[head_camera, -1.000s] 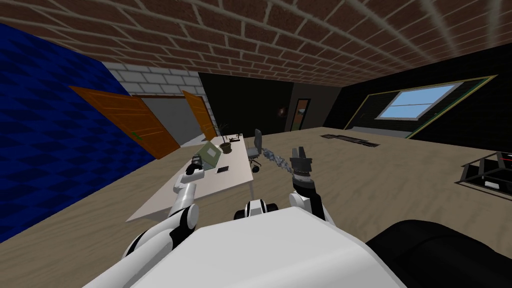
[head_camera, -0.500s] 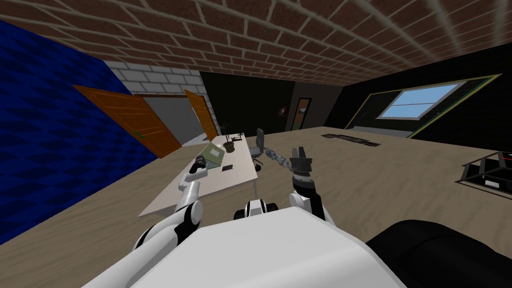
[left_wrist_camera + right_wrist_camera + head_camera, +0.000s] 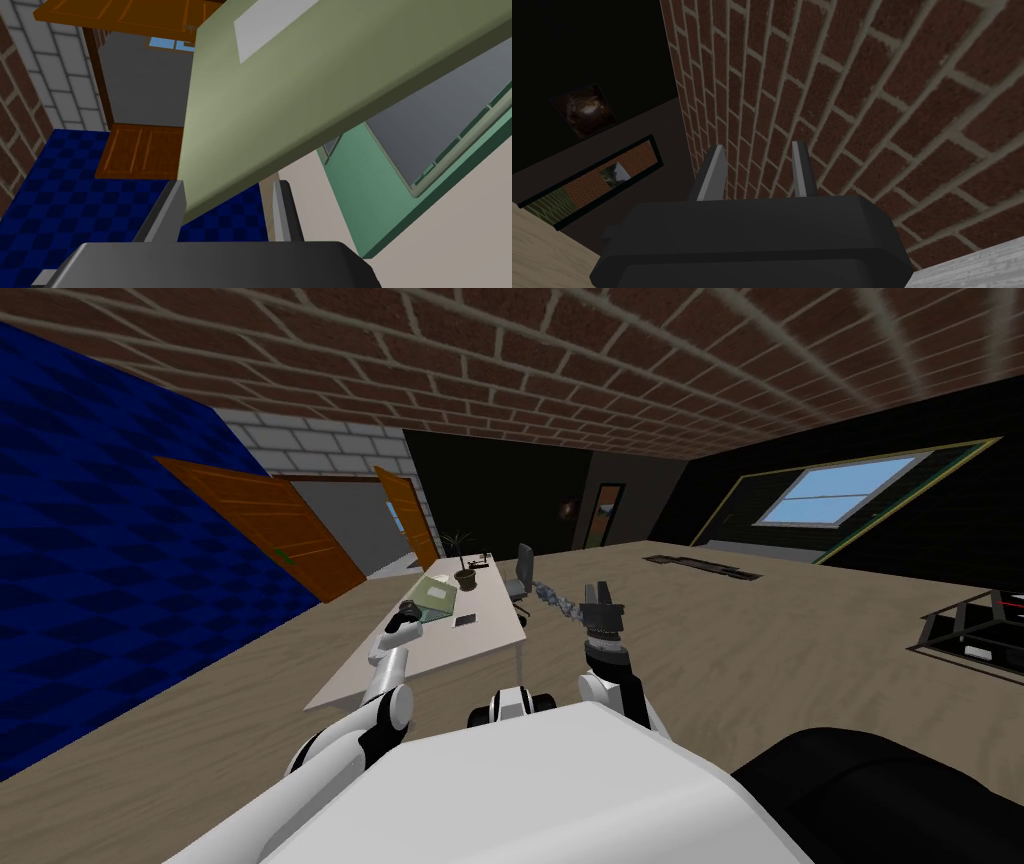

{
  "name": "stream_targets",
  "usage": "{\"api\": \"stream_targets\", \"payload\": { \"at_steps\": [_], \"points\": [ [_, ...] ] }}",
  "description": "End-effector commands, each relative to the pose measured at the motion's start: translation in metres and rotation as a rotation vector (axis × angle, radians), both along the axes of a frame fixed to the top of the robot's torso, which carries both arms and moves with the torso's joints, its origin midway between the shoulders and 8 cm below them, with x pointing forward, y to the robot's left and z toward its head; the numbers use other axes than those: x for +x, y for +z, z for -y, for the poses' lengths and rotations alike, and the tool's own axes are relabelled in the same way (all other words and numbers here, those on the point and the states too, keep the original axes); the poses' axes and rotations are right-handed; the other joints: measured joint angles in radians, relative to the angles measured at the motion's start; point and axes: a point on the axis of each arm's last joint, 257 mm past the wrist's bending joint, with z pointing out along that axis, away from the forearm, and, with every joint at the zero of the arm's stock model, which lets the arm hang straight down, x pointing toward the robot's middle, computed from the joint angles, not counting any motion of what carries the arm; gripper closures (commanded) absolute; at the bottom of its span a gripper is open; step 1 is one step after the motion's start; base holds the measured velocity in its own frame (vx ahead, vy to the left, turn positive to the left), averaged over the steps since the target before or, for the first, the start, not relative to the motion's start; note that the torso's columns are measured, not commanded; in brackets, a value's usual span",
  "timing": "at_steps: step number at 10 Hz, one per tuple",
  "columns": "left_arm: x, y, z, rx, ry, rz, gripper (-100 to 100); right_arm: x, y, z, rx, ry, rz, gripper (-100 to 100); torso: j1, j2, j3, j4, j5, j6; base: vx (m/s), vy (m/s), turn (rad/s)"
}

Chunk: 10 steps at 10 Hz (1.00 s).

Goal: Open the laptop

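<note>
— Where is the laptop?
— The laptop (image 3: pixel 434 591) sits on the near half of the pale desk (image 3: pixel 440 663), by its left edge. It is olive green, with a pale grey patch on the lid (image 3: pixel 300 100).
— Open or closed?
— Partly open. The left wrist view shows the lid slanting up from the base (image 3: pixel 365 205), with a wedge of gap between them. A grey panel is set in the base.
— And the left gripper?
— The left gripper (image 3: pixel 408 612) is at the laptop's near corner, with its arm stretched out over the desk. Its fingers (image 3: pixel 167 212) straddle the lid's corner and, as far as I can tell, are not clamped on it. One finger lies against the lid's edge.
— The right gripper?
— The right gripper (image 3: pixel 598 594) is held up over the floor, right of the desk and well apart from the laptop. Its fingers (image 3: pixel 714 170) stand a little apart with nothing between them.
— Anything else there?
— A potted plant (image 3: pixel 464 574) stands just beyond the laptop. A small dark flat thing (image 3: pixel 465 620) lies to the laptop's right, nearer me. An office chair (image 3: pixel 519 571) stands at the desk's far right side.
</note>
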Motion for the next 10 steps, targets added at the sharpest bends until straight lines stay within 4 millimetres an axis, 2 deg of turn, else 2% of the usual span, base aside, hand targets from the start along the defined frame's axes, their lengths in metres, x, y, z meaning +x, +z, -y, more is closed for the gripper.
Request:
{"api": "stream_targets", "payload": {
  "at_steps": [1, 4, 5, 9, 10],
  "points": [
    [0.001, -0.016, 0.015, -0.092, -0.002, 0.014, 100, 0.0, 0.0, 0.0, 0.0, 0.0, 0.0, 0, -0.005, -0.001, -0.001, 0.0, -0.002, -0.001, -0.006, 0.1, 0.009],
    [0.002, -0.035, 0.036, -0.216, -0.001, 0.038, 100, 0.0, 0.0, 0.0, 0.0, 0.0, 0.0, 0, -0.001, -0.002, -0.001, -0.001, 0.0, 0.001, -0.013, 0.139, -0.016],
    [0.006, -0.023, 0.027, -0.188, -0.001, 0.028, -100, 0.0, 0.0, 0.0, 0.0, 0.0, 0.0, 0, 0.0, -0.002, -0.001, -0.001, 0.0, 0.0, -0.024, 0.06, -0.02],
    [0.018, 0.01, 0.018, -0.187, 0.004, 0.028, -100, 0.0, 0.0, 0.0, 0.0, 0.0, 0.0, 0, -0.006, 0.002, 0.002, 0.003, -0.003, 0.001, -0.035, -0.033, -0.009],
    [0.018, 0.01, 0.018, -0.187, 0.004, 0.028, -100, 0.0, 0.0, 0.0, 0.0, 0.0, 0.0, 0, -0.005, 0.004, 0.002, 0.003, -0.003, 0.001, -0.018, -0.015, -0.012]
  ]
}}
